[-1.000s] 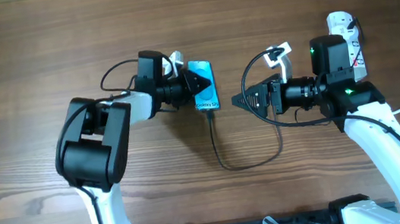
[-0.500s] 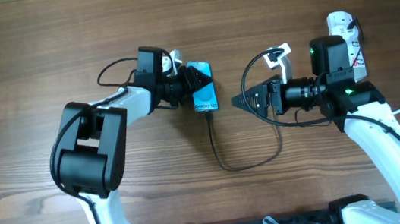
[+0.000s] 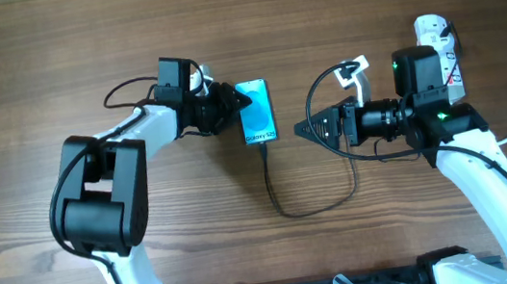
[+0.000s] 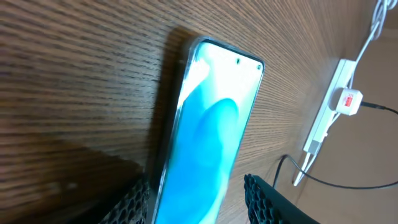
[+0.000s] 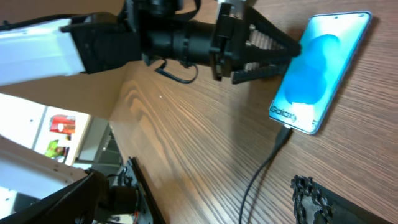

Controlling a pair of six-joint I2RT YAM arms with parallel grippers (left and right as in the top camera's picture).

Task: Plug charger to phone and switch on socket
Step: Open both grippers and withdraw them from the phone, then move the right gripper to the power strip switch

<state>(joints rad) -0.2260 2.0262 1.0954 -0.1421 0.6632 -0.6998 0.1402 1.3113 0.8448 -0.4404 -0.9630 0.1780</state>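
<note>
Phone (image 3: 256, 111) mid-table, charger (image 3: 270, 174) tip at its near end. Left gripper (image 3: 234, 112) jaws apart beside phone, unclamped; right gripper (image 3: 302, 128) wide, empty. Phone light, slick glass, slides easily; grip long edges.

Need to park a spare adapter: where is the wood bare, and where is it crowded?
Bare: the table strip beyond both arms, and the near patch between the charger loop and the arm bases. Crowded: the middle, where left gripper, phone and right gripper bunch, plus around the socket.
</note>
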